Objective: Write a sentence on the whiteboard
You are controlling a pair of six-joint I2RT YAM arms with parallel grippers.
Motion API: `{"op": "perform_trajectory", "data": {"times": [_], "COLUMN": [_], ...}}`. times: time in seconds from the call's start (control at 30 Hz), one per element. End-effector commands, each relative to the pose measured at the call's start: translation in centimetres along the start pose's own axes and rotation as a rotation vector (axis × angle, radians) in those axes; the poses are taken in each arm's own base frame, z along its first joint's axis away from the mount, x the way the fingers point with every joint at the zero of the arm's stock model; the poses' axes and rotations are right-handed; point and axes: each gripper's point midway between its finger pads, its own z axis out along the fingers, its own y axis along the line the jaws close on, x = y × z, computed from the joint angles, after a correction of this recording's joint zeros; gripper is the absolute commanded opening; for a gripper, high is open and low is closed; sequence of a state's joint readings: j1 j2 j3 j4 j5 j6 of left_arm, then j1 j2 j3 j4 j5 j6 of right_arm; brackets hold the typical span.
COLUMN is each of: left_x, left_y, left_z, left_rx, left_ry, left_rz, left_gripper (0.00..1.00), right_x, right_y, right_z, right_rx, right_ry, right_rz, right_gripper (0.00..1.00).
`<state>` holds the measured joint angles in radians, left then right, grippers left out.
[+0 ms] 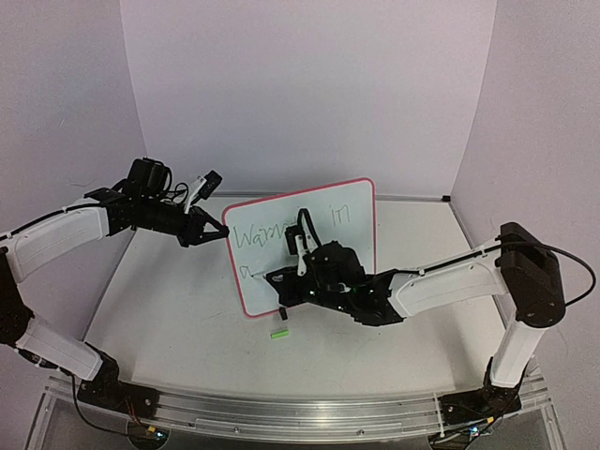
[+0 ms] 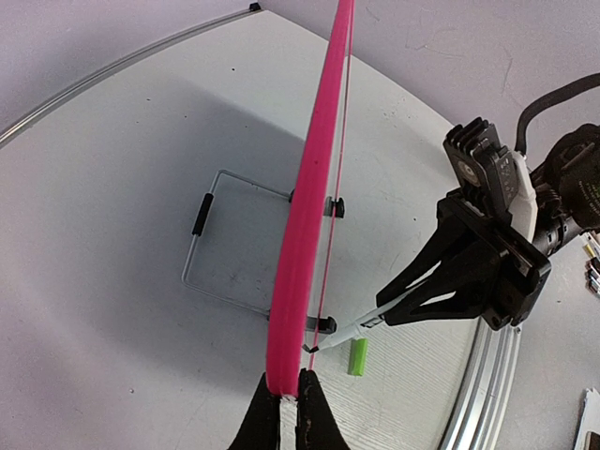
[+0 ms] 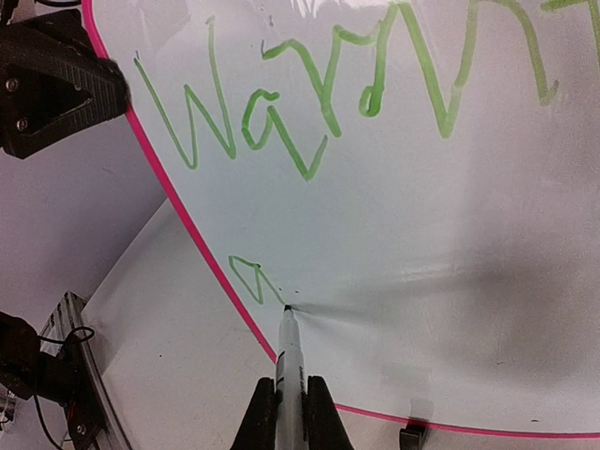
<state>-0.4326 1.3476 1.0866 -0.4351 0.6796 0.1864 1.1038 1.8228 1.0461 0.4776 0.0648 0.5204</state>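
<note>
From above, the whiteboard [image 1: 361, 239] stands nearly upright about the middle of the table [image 1: 169, 309], with its white face toward the near edge and its pink frame leaning a little. The sentence [image 1: 262, 234] is only partly there: green letters that begin "Warm" and, further right, "in". The left gripper [image 1: 217, 230] is closed on the left edge of the frame. The right gripper [image 1: 279, 278] is in front of the lower left part of the face and is closed on a marker [image 1: 262, 276]. A small green cap [image 1: 277, 333] lies on the table just in front of the board, toward the near edge. In the left wrist view the board is seen edge-on, and the fingers [image 2: 267, 427] pinch the pink frame between them at its lowest visible point. Behind the board a wire stand [image 2: 225, 244] rests on the table, and a black clip foot [image 2: 323, 323] sits at the frame. In the right wrist view the fingers [image 3: 262, 417] are narrow around the marker, whose tip touches the white face near the lower left edge. Just left of the tip there is a small green loop – the start of a second line – below the big letters of "Warm".
</note>
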Motion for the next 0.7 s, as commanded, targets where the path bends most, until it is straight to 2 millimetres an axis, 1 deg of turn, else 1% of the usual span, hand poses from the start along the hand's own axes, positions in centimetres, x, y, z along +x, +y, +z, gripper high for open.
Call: {"op": "perform_trajectory", "data": {"times": [0.0,0.13,0.3,0.4,0.47,0.53,0.67], "left_x": [2.4,2.5,2.4,2.5,2.5,2.5,2.6], "left_y": [-0.5,-0.5,-0.5,-0.5,-0.5,-0.5,-0.4], "left_z": [1.2,1.2,1.2,1.2,1.3,1.3,1.3], "left_rx": [0.014,0.011,0.013,0.015,0.015,0.014,0.011], "left_ry": [0.096,0.097,0.096,0.097,0.098,0.099,0.101], "left_rz": [-0.015,-0.015,-0.014,-0.015,-0.016,-0.017,-0.018], "left_gripper": [0.0,0.0,0.0,0.0,0.0,0.0,0.0], "right_x": [-3.1,-3.8,-3.5,-3.0,-3.3,-3.4,-3.7], "right_y": [0.2,0.6,0.1,-1.0,-1.7,-1.5,-1.9], "right_z": [-1.9,-3.6,-4.7,-4.6,-4.4,-4.0,-3.4], "right_rx": [0.01,-0.014,-0.024,-0.031,-0.033,-0.056,-0.065], "right_ry": [-0.076,-0.092,-0.08,-0.064,-0.069,-0.058,-0.058], "right_rz": [-0.003,0.002,0.017,0.04,0.057,0.056,0.062], "right_gripper": [0.0,0.0,0.0,0.0,0.0,0.0,0.0]}}
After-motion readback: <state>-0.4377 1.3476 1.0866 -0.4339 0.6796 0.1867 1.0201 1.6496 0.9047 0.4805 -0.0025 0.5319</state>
